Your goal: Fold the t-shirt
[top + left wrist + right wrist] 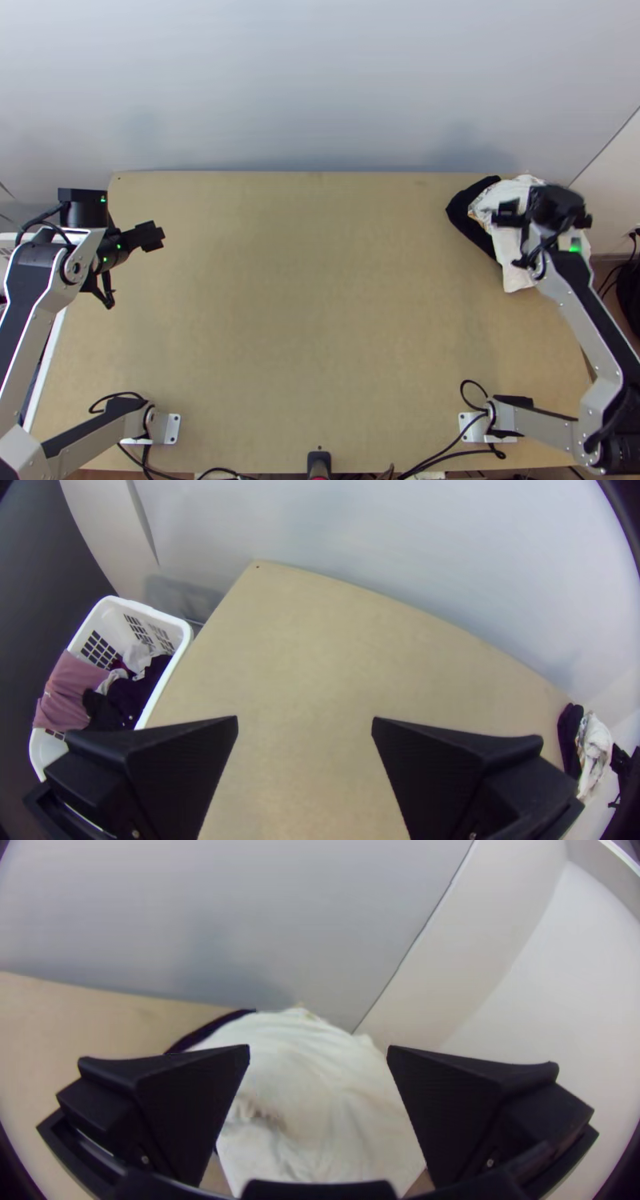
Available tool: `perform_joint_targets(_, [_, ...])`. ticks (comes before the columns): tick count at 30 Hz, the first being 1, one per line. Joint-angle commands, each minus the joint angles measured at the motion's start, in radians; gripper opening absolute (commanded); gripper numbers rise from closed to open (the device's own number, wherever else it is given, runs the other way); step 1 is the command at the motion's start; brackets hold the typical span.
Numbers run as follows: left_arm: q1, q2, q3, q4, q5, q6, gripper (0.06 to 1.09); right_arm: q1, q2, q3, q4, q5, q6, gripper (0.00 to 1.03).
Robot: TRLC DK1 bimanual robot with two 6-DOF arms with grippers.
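One rumpled white cloth and one black cloth are spotted upper right, left gripper and right gripper both held fingers-apart.

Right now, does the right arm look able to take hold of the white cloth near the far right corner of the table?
Probably yes: the right pincer is over the white cloth with its fingers wide apart, and nothing seems to block it.

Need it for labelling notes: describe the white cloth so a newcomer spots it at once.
In the top view, follow the table to its far right corner, by the right gripper. The white cloth lies rumpled there. Its neighbour, the black cloth, pokes out at its left; yours is the pale one.
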Motion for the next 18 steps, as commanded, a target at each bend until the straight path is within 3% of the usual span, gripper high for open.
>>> perform_joint_targets(1, [0.004,-0.018,-0.027,-0.002,-0.001,-0.004,1.03,0.024,0.001,0.203,-0.123,-0.005,0.083,0.99])
perform_joint_targets(13, [0.016,-0.066,-0.047,-0.036,-0.007,-0.001,1.03,-0.047,0.431,0.201,-0.049,-0.003,0.209,0.99])
perform_joint_targets(18, [0.041,-0.098,-0.07,-0.051,-0.01,0.016,1.03,-0.094,0.572,0.22,-0.012,-0.003,0.214,0.99])
